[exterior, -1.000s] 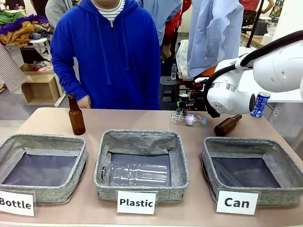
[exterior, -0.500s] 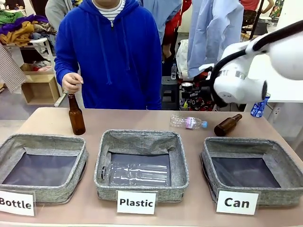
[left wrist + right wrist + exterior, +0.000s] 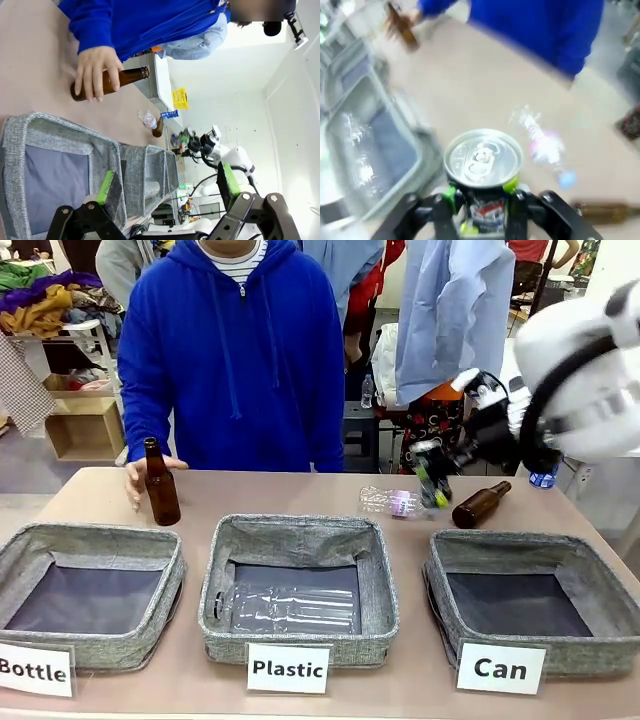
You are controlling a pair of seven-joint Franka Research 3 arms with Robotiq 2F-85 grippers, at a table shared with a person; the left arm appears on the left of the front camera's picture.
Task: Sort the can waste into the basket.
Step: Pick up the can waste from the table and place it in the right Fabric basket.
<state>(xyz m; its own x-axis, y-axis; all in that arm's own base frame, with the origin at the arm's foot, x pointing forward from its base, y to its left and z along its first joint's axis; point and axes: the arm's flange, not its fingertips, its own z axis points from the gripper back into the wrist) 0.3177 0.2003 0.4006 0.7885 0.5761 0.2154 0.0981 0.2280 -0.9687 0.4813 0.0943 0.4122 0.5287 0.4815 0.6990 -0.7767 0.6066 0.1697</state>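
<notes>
Farther back, clothes (image 3: 455, 310) hang behind the tan table (image 3: 260, 495).

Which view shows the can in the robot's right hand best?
The right wrist view: the can sits sharp between the right hand's green pads, silver top facing the camera. The front view blurs that hand; in the left wrist view it is too far off to make out the can.

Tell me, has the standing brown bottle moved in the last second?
No. The standing brown bottle keeps its spot just beyond the far right corner of the Bottle basket.
</notes>
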